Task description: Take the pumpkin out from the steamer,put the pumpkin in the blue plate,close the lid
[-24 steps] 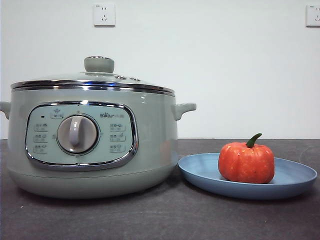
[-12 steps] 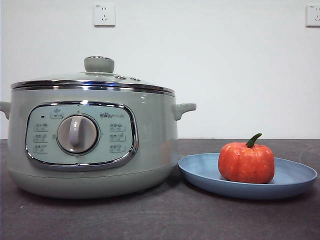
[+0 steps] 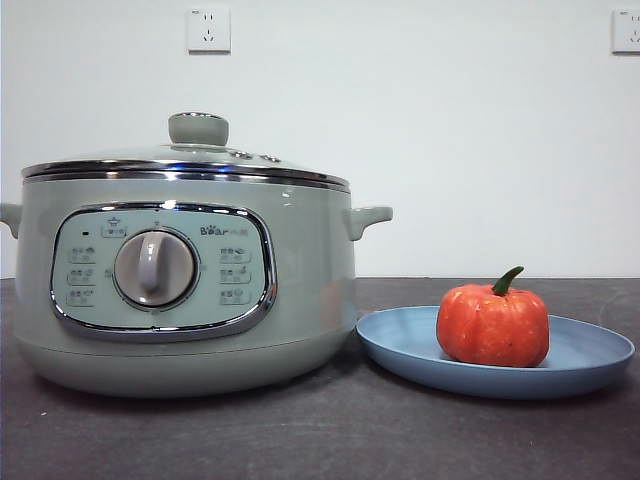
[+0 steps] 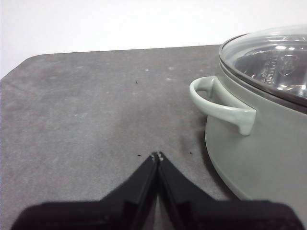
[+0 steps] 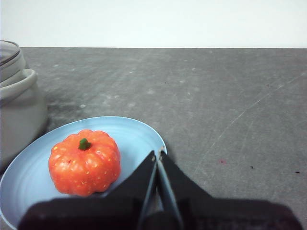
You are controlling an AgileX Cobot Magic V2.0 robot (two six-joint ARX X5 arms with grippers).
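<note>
The orange-red pumpkin (image 3: 493, 324) (image 5: 84, 162) with its green stem sits upright in the light-blue plate (image 3: 590, 355) (image 5: 29, 167), to the right of the sage-green steamer (image 3: 300, 270) (image 4: 259, 153). The glass lid (image 3: 130, 160) (image 4: 273, 57) with its green knob rests on the steamer, covering it. My left gripper (image 4: 157, 155) is shut and empty, low over the table beside the steamer's side handle (image 4: 218, 103). My right gripper (image 5: 157, 154) is shut and empty by the plate's rim, apart from the pumpkin. Neither arm shows in the front view.
The dark grey tabletop (image 3: 330, 430) runs to a white wall with two sockets (image 3: 208, 29). The steamer's other side handle (image 3: 368, 217) sticks out toward the plate.
</note>
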